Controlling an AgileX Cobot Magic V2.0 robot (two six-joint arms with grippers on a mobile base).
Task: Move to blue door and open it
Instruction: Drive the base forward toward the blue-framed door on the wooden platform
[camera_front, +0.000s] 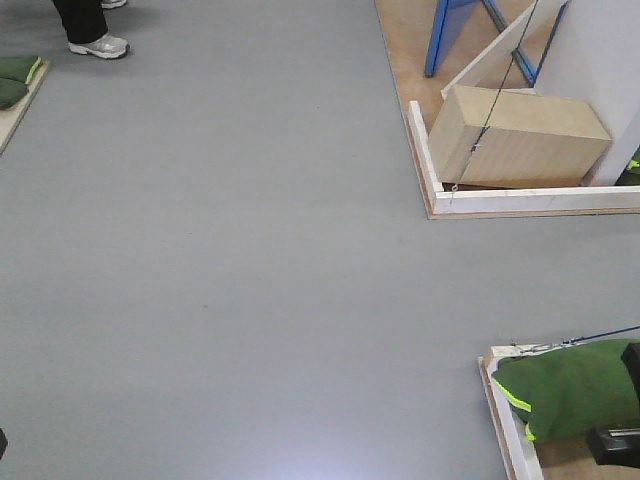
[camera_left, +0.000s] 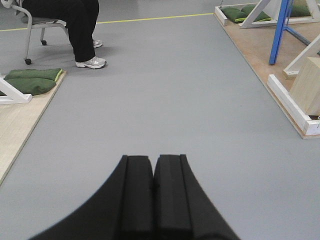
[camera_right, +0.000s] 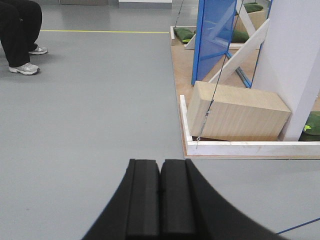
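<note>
Approach incomplete. The door (camera_right: 215, 35) stands ahead to the right, beyond a wooden box (camera_right: 237, 112) and well apart from both arms. Left pincer (camera_left: 153, 162) and right pincer (camera_right: 160, 165) are closed and empty. Judged remaining: drive closer, then open the door; neither step is done.

Lighting: bright, even, diffuse. Glare: pale sheen on the grey floor (camera_front: 320, 462) at the front view's bottom edge. Shadows: soft, narrow, beneath the wooden block (camera_right: 240, 117). Focus: mild softness throughout.
</note>
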